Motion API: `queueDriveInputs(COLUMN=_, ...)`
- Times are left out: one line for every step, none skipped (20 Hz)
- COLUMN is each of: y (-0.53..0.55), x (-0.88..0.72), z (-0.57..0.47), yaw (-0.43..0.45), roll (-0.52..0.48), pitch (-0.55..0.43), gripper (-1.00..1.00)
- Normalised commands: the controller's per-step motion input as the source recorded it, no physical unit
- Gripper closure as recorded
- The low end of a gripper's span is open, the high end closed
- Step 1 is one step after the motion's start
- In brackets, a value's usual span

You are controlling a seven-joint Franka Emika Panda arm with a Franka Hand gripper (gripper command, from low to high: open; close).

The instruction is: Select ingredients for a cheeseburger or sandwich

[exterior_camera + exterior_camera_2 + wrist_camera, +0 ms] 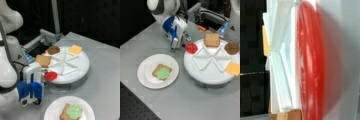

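Beside the tomato disc hangs the gripper, no writing legible

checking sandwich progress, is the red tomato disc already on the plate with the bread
No: in a front view the tomato disc lies on the divided tray, while the plate holds only bread and lettuce.

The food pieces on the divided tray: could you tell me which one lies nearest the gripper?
The red tomato disc, at the tray's edge beside the gripper; the other pieces sit farther off.

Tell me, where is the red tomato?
The red tomato sits at the sectioned white tray's left edge in a front view, beside the gripper, near a bread slice.
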Motion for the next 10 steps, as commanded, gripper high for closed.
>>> queueDriveInputs(y=-0.06, x=0.15, z=-0.13, yaw=0.022, roll=0.130, pitch=-0.114, gripper=1.00)
queueDriveInputs(y=-0.05, x=0.14, z=-0.13, yaw=0.018, roll=0.125, pitch=-0.116, gripper=1.00)
queueDriveInputs(y=-0.04, x=0.14, z=-0.14, yaw=0.015, roll=0.117, pitch=-0.117, gripper=1.00)
queueDriveInputs(y=-0.03, x=0.14, z=-0.14, yaw=0.007, roll=0.101, pitch=-0.116, gripper=1.00)
queueDriveInputs(y=-0.03, x=0.14, z=-0.14, yaw=0.001, roll=0.088, pitch=-0.114, gripper=1.00)
queueDriveInputs(y=-0.02, x=0.14, z=-0.15, yaw=-0.001, roll=0.085, pitch=-0.114, gripper=1.00)
queueDriveInputs(y=-0.02, x=0.14, z=-0.15, yaw=-0.007, roll=0.078, pitch=-0.114, gripper=1.00)
queueDriveInputs(y=-0.02, x=0.14, z=-0.15, yaw=-0.010, roll=0.077, pitch=-0.111, gripper=1.00)
queueDriveInputs(y=-0.02, x=0.13, z=-0.14, yaw=-0.015, roll=0.075, pitch=-0.109, gripper=1.00)
queueDriveInputs(y=-0.02, x=0.13, z=-0.14, yaw=-0.018, roll=0.076, pitch=-0.109, gripper=1.00)
